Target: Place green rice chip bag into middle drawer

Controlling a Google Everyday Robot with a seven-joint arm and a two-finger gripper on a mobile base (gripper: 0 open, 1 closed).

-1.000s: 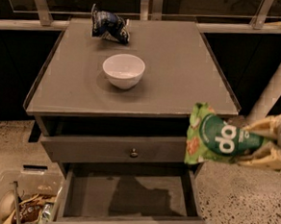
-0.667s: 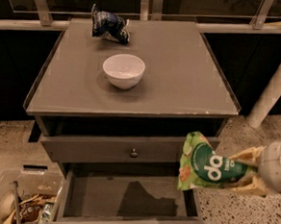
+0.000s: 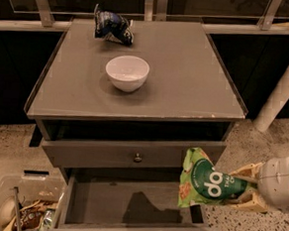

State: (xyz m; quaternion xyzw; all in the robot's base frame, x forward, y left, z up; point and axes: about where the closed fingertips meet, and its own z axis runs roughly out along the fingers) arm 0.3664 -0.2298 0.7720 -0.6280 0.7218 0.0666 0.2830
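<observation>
The green rice chip bag (image 3: 207, 182) is bright green with a dark round logo and white letters. My gripper (image 3: 246, 188) comes in from the right edge and is shut on the bag's right end. It holds the bag in the air over the right side of the open middle drawer (image 3: 123, 205). The drawer is a grey shallow box pulled out below the closed drawer front with a small knob (image 3: 138, 158). The bag's shadow falls on the drawer bottom.
On the grey cabinet top (image 3: 186, 80) stand a white bowl (image 3: 127, 72) and a dark blue and white snack bag (image 3: 112, 27) at the back. A clear bin (image 3: 19, 210) with several items sits on the floor at lower left. A white pole (image 3: 282, 92) stands at right.
My gripper has carried the green bag down and to the left, from beside the cabinet top's right edge to over the right side of the open drawer.
</observation>
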